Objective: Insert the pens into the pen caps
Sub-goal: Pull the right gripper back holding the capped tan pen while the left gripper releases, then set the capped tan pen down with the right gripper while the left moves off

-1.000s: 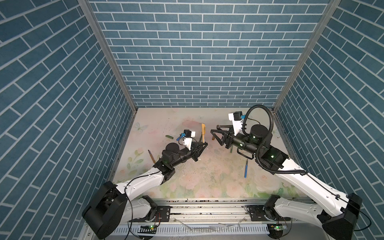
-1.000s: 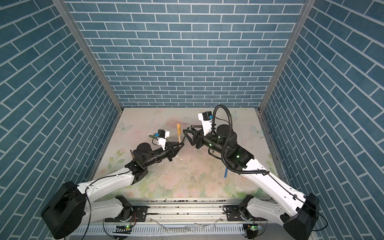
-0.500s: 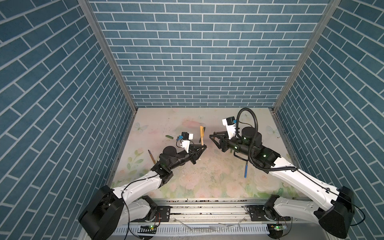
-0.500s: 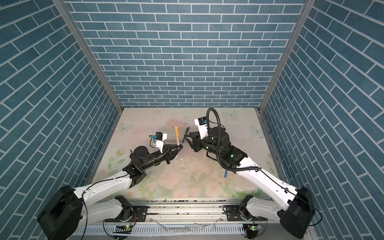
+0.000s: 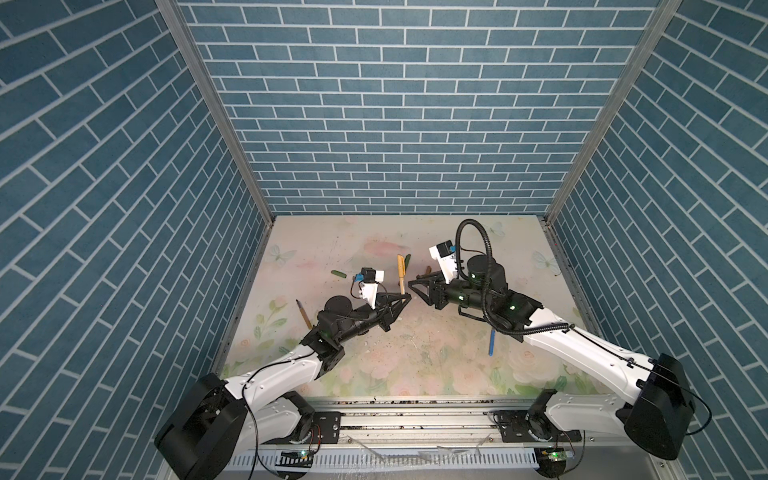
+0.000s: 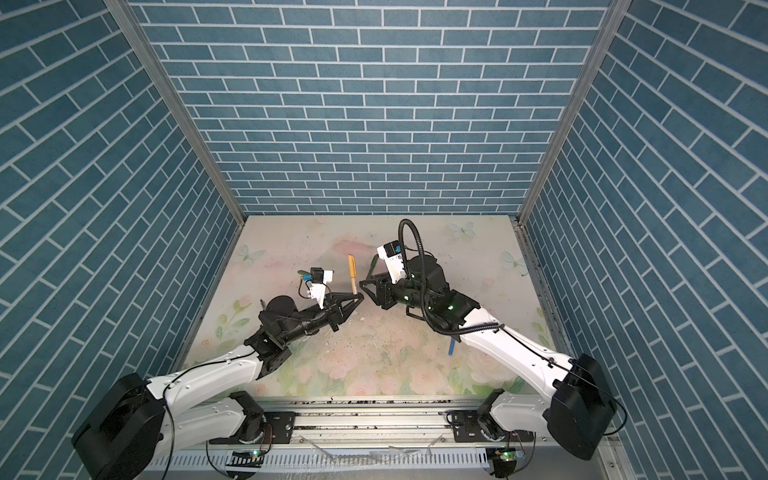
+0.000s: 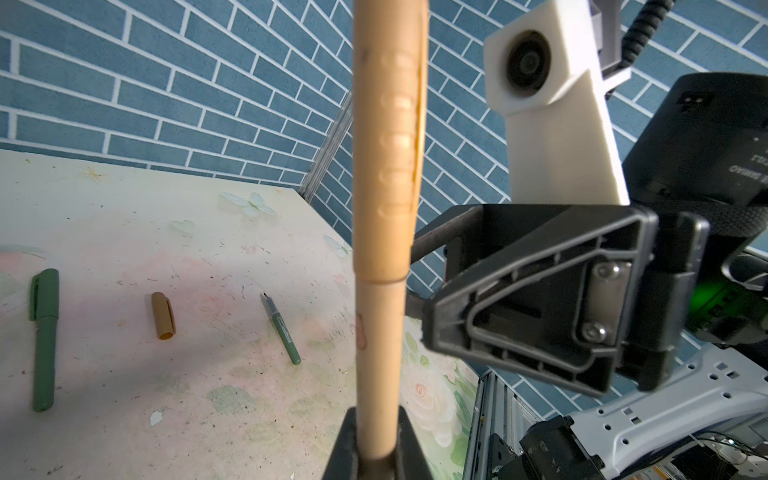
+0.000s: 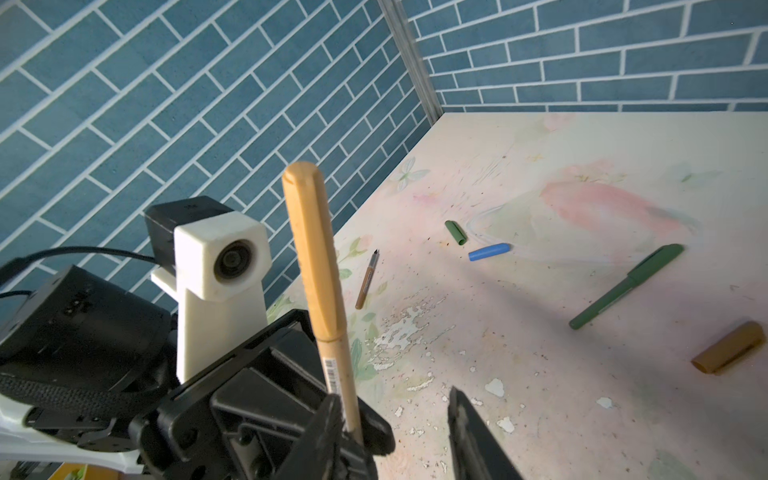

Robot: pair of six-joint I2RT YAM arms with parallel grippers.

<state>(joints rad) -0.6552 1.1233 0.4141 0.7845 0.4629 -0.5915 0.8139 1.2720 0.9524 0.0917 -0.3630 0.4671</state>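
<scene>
Right tool (image 8: 392,399) edged closer, jaws apart, left tool (image 5: 405,297) clamping one tan pen (image 7: 380,332), three loose caps (image 8: 456,232) (image 8: 489,252) (image 8: 727,348)

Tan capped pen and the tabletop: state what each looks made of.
Tan capped pen: likely plastic, matte; moulded ridges on the cap, a printed barcode label on the barrel. Tabletop: printed floral coating, seemingly over board; it flakes off in white patches.

**Tiled Booth, Flowered Table**

Teal brick-patterned walls (image 5: 395,124) close left, far and right, with grey metal corner posts (image 5: 221,116). The pale floral-printed tabletop (image 5: 415,357) is scuffed and chipped. A silver metal rail (image 5: 415,411) runs along its near edge.
</scene>
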